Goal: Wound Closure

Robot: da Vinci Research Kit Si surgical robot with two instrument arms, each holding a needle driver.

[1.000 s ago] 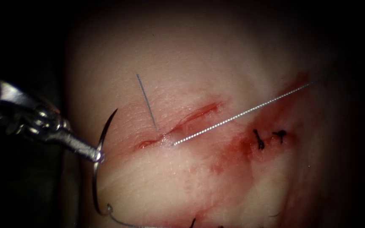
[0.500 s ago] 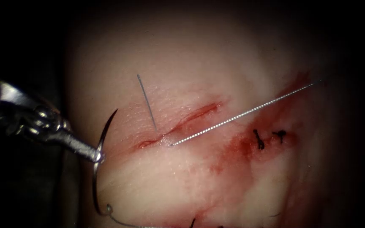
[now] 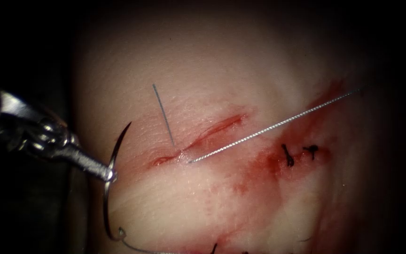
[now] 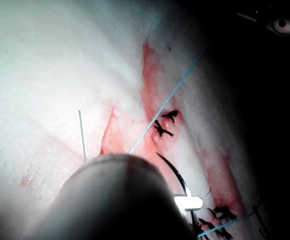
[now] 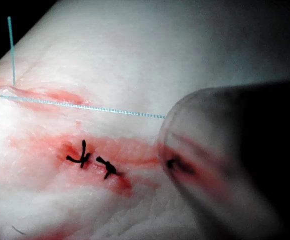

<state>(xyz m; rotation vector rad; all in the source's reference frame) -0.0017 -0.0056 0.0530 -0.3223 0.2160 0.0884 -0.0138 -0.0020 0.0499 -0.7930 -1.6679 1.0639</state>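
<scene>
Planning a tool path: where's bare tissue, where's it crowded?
Free: tissue above the cut; also the patch below it, between needle and dark knots. Crowded: cut's left end, where both thread strands meet; left tool holds the needle mid-curve, off the tissue's left edge.

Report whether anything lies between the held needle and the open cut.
Nothing visible does. The left tool holds the needle at mid-curve, out of the tissue, left of the cut; bare tissue lies between them. A short thread end rises at the cut, and a taut thread runs off to the right.
</scene>
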